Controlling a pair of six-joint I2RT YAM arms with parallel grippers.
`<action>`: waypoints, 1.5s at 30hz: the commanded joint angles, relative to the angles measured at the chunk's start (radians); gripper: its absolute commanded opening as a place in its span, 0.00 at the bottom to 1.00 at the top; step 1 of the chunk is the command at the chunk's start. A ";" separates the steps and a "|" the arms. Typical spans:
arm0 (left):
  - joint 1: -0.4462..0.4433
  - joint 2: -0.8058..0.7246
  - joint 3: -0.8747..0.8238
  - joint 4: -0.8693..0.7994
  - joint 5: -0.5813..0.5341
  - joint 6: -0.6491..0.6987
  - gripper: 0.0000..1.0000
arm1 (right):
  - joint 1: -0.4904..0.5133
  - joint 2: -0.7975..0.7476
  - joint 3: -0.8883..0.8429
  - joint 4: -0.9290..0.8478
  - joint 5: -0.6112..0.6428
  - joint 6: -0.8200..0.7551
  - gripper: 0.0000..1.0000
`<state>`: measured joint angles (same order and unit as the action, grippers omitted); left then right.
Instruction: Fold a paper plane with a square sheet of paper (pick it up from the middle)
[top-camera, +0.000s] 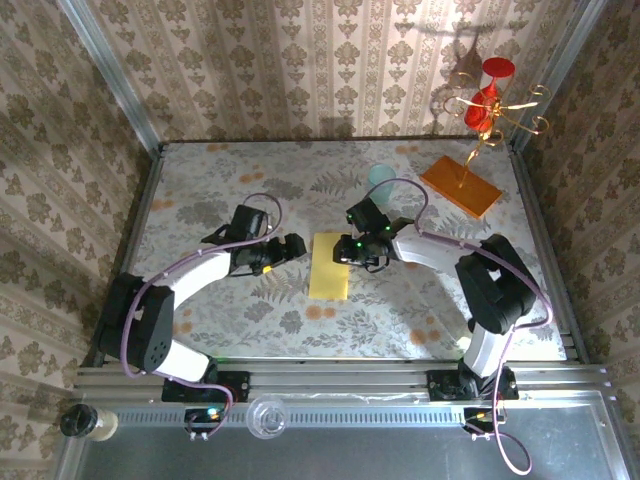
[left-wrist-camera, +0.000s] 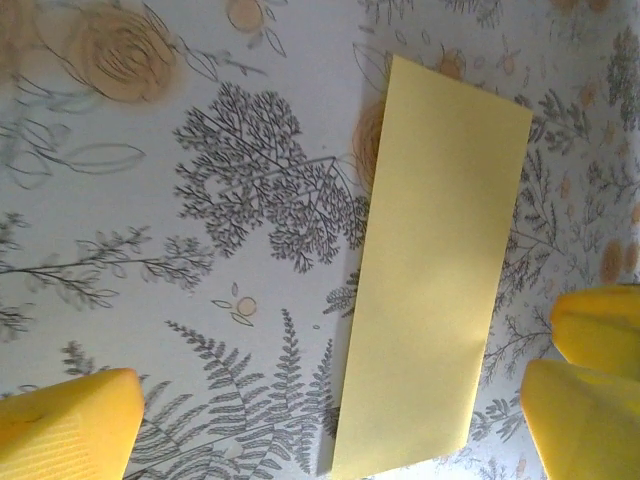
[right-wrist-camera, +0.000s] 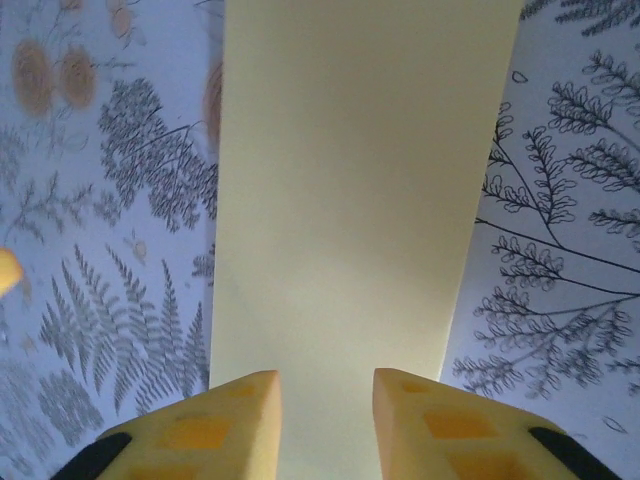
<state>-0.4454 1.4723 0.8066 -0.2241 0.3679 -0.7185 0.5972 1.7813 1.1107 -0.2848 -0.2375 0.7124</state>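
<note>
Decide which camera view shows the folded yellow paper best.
The left wrist view: the yellow paper lies large, nearly its whole rectangular outline visible. The top external view shows it small; the right wrist view cuts off its ends.

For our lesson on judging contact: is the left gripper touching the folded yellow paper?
Apart. In the left wrist view, patterned tablecloth shows between the folded yellow paper and each finger of the open left gripper.
</note>
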 joint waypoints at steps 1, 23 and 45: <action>-0.035 0.019 0.026 0.021 0.027 -0.032 0.96 | 0.001 0.056 -0.003 0.053 -0.051 0.098 0.29; -0.105 0.064 -0.010 0.010 0.107 -0.045 0.58 | -0.023 0.166 -0.047 0.032 -0.047 0.085 0.24; -0.193 0.063 -0.092 0.026 0.112 -0.080 0.42 | -0.035 0.177 -0.048 0.027 -0.059 0.074 0.24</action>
<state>-0.6292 1.5127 0.7300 -0.2195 0.4683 -0.7799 0.5655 1.8984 1.0889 -0.2081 -0.3267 0.7925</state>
